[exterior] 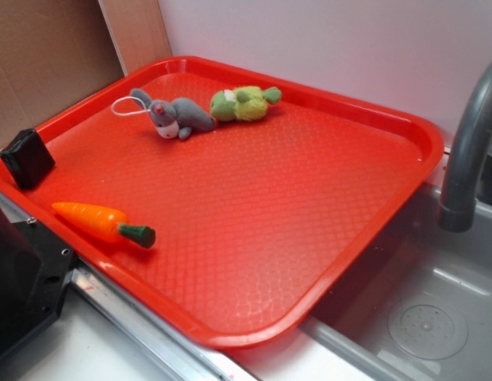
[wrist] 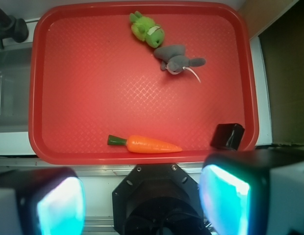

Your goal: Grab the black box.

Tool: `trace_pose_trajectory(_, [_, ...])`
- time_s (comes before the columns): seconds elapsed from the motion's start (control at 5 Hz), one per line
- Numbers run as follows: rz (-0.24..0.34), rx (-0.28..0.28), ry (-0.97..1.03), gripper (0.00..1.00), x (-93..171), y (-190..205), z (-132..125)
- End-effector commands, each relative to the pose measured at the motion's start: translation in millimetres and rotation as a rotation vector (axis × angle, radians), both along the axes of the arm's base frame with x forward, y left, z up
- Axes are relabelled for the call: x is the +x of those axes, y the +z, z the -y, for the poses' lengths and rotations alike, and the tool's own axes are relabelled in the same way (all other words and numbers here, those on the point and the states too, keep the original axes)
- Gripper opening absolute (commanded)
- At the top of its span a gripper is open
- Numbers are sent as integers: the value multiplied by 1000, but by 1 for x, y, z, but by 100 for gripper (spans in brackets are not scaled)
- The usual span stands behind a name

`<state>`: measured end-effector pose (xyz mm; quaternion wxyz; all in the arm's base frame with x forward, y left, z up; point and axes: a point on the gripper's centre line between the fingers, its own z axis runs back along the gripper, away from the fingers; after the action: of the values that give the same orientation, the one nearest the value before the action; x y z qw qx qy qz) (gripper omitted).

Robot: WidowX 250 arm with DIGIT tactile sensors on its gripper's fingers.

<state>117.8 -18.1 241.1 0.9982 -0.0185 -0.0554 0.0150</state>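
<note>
From my end, the black box (exterior: 26, 158) sits in a corner of the red tray (exterior: 309, 206), right up against the rim, and it looks a bit tilted. The toy carrot (exterior: 103, 222) lies near it along the same edge, not touching. At the far side the grey plush mouse (exterior: 173, 115) and the green plush toy (exterior: 244, 103) lie next to each other. On the wrist cam the gripper (wrist: 142, 198) hangs off the tray, above the black mount (wrist: 157, 200), pads (wrist: 224, 198) spread wide with nothing between them. A grey faucet (exterior: 468, 143) stands over the sink (exterior: 420, 309) beside the tray.
</note>
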Motion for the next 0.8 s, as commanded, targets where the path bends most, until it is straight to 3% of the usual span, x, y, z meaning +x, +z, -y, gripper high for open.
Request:
trace_pose_trajectory(0.0, [0,0,0,100,0,0,0])
trace_pose_trajectory(0.2, [-39,36,249,100,4,-37,-44])
trace_pose_trajectory(0.6, [-25,46,519,100,-5,-83,-97])
